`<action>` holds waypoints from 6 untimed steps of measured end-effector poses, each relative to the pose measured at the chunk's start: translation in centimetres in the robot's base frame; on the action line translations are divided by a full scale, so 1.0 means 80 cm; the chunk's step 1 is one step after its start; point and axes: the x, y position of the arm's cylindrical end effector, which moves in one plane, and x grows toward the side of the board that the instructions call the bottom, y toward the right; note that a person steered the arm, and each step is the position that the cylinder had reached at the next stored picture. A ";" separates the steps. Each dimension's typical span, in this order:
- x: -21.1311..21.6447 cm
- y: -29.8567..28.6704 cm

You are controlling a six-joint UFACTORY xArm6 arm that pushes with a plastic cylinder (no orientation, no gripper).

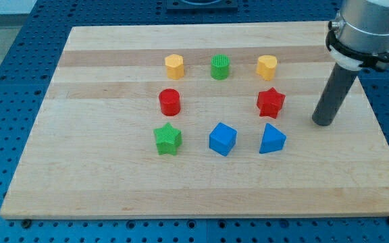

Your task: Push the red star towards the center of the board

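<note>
- Tip [323, 123] of our rod rests on the worktop [113, 196] at the frame's right, near the red star [271, 102] but apart from it; this tool has no jaws and holds nothing.
- We judge an off-centre shove could spin the star toward the blue triangular block [271, 140] or the yellow block [267, 67].
</note>
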 end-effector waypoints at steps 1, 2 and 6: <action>-0.016 -0.001; -0.087 -0.025; -0.052 -0.024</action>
